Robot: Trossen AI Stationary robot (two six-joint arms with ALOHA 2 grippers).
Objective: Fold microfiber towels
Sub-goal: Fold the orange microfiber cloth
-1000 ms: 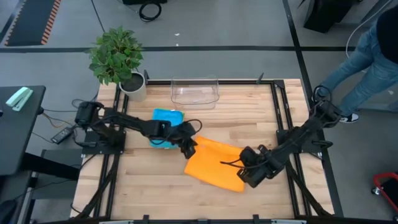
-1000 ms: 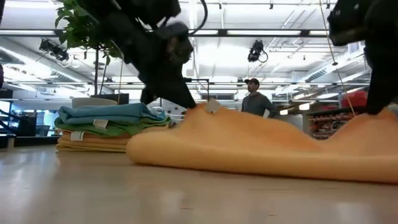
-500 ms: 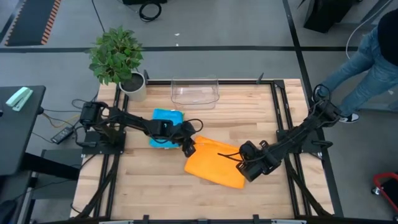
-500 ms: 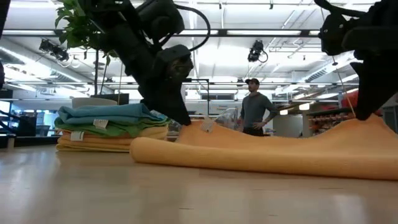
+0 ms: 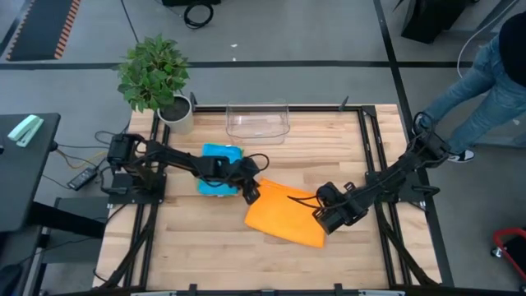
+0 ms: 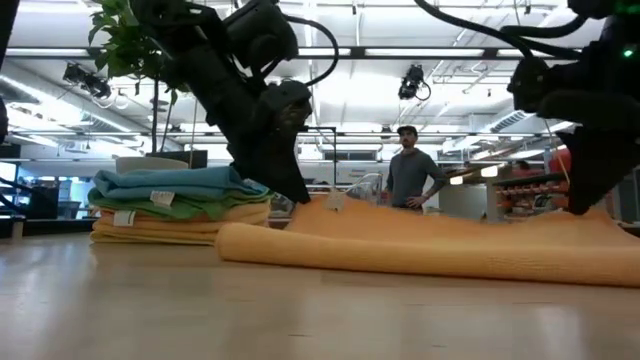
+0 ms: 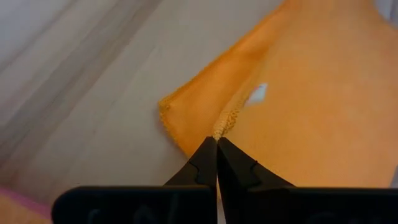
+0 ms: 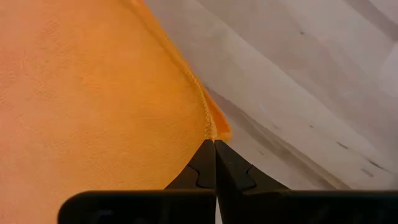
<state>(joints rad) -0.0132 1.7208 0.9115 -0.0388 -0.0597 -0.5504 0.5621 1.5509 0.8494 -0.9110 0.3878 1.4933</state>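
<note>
Since a second ago we have lowered the orange towel (image 5: 283,217) nearly flat on the table (image 5: 197,247), so this fold is almost laid. Our left gripper (image 7: 216,142) and right gripper (image 8: 214,144) stay pinched shut on its corners. Its long axis runs from beside the folded stack (image 6: 170,205) diagonally toward the right arm.

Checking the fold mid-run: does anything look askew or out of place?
Nothing stands out. The orange towel lies folded over but angled to the table edges, with the left gripper and right gripper each shut on a corner. The folded stack sits tidy.
</note>
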